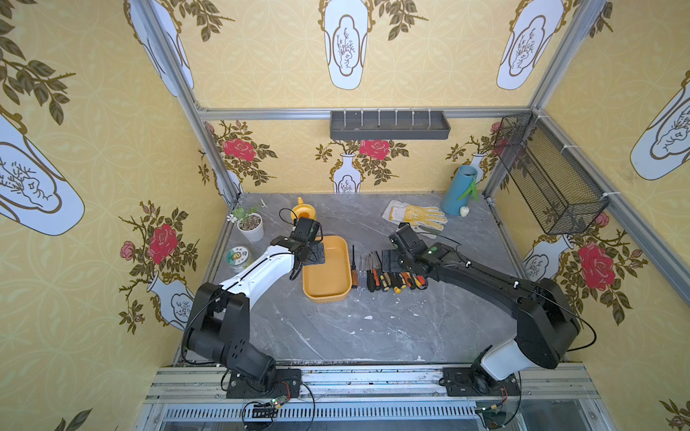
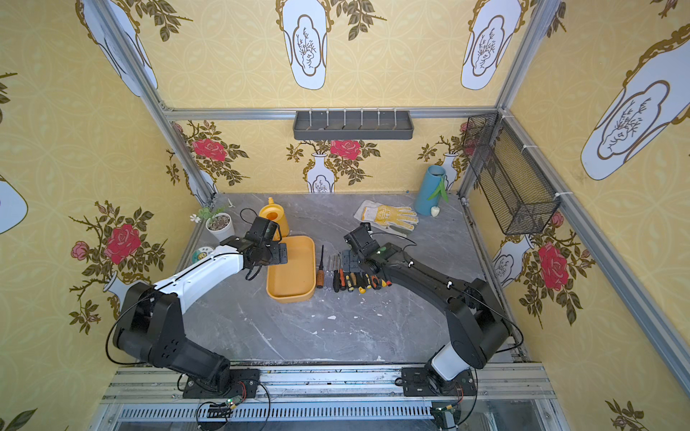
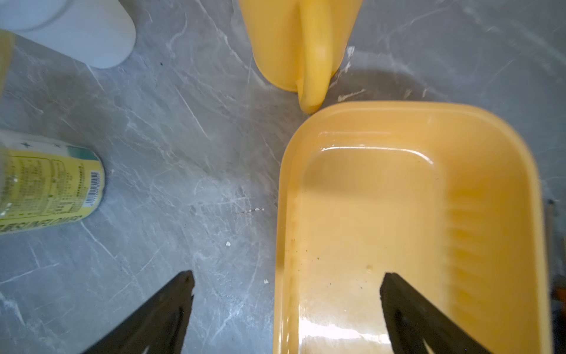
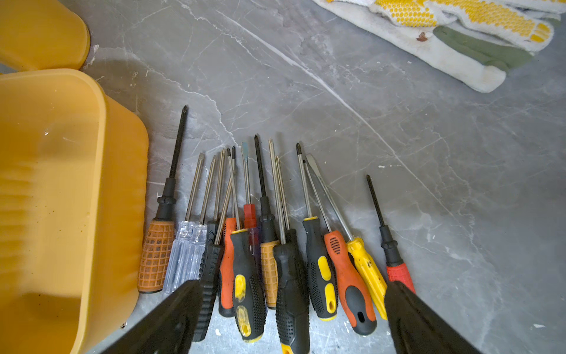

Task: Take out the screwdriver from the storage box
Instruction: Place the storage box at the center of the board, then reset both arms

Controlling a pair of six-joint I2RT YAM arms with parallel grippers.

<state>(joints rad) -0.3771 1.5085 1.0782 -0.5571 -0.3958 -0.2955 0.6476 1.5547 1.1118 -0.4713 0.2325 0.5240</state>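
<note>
Left gripper (image 2: 279, 254) hovers over the storage box (image 2: 292, 297) rim, fingers apparently spread — screwdrivers (image 2: 353, 280) rowed beside it.

The storage box (image 1: 332, 272) is sitting mid-table (image 1: 373, 328), a row of screwdrivers (image 1: 388, 278) lying just to its right, tips pointing far. A watering can (image 1: 303, 212) is standing just behind the box's far left corner, with a potted plant (image 1: 250, 225) and a tin (image 1: 237, 258) sitting farther left. A glove (image 1: 416, 216) is lying far right, a vase (image 1: 459, 190) standing to its right.
</note>
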